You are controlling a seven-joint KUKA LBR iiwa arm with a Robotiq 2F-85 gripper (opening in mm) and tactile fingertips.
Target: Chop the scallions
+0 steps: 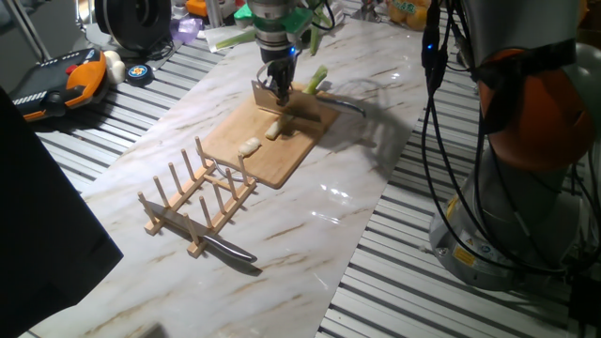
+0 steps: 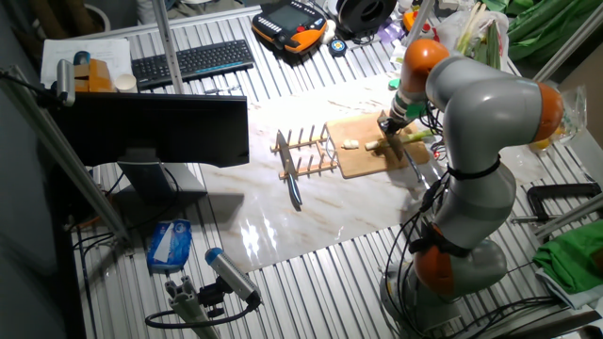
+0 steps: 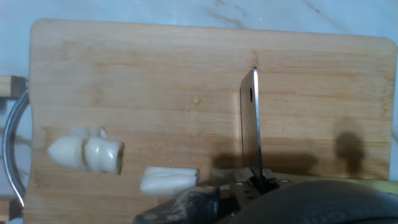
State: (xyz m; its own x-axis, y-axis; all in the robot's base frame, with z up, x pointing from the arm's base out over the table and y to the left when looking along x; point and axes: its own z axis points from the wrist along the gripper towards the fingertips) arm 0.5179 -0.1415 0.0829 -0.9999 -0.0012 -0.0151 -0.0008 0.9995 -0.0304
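Over the far end of the wooden cutting board (image 1: 268,141), the gripper (image 1: 278,91) holds a small cleaver (image 1: 266,94) clamped between its fingers, blade edge down. Two cut scallion pieces (image 1: 249,146) lie on the board; the remaining scallion stalk (image 1: 317,80) pokes past its far edge. Beside the board's near edge stands a wooden dish rack (image 1: 192,202), a knife (image 1: 225,250) resting in it.

The cutting board (image 1: 268,141) is light honey-brown wood with fine straight grain. On it lie creamy white scallion pieces (image 3: 87,153), while the uncut stalk (image 1: 316,80) at its far edge shades to pale green. The blade (image 3: 250,124) is dull silver-grey. The tabletop (image 1: 310,216) is white marble with thin tan veins. The rack (image 1: 199,197) near the board is pale wood. The robot arm (image 2: 490,104) is grey with orange joints.
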